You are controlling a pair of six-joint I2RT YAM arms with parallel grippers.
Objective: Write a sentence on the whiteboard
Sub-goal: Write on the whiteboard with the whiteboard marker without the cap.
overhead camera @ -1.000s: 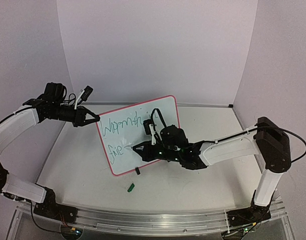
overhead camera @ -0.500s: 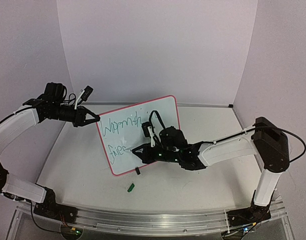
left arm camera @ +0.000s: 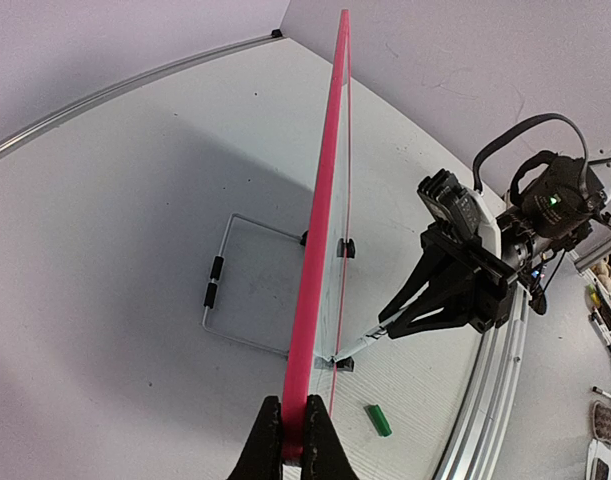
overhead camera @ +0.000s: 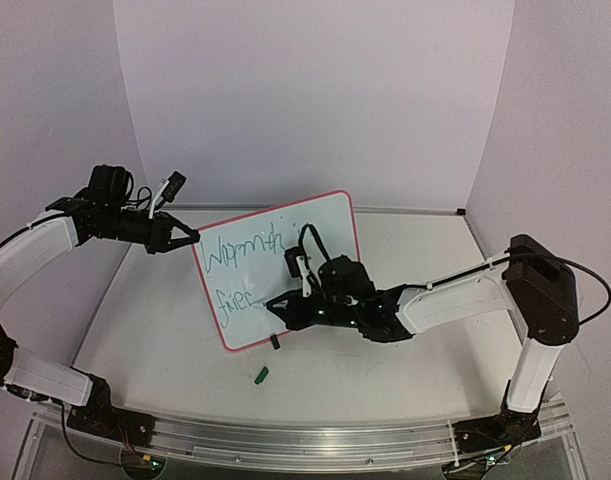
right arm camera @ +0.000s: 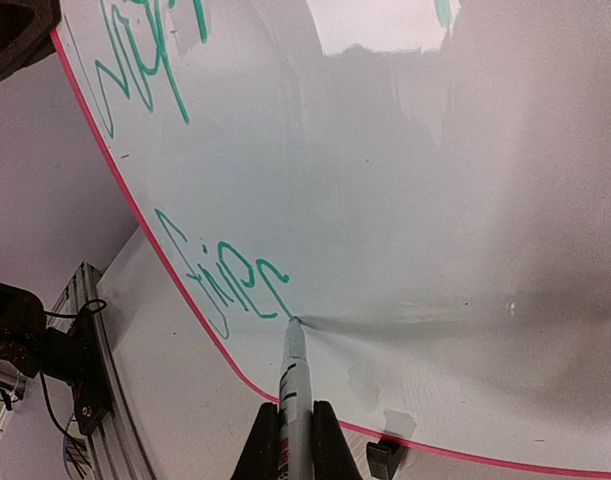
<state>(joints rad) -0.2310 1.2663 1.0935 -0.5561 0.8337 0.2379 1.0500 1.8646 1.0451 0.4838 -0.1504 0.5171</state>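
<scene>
Since a second ago the right gripper [overhead camera: 285, 304] has slid slightly rightward along the lower line, and the sentence [overhead camera: 243, 250] has gained a green stroke there. Its jaws are clamped on a marker [right arm camera: 292, 385], whose tip touches the whiteboard [overhead camera: 325, 225] just past the last letter. The left gripper [left arm camera: 294, 440] pinches the board's pink-red edge, and the board stands mid-table [overhead camera: 155, 330]. A green cap [overhead camera: 262, 376] lies in front of it.

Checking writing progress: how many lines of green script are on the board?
2. The top line crosses the board's upper part; the lower line sits at its lower left, ending at the marker tip. The right arm may hide more strokes.
</scene>
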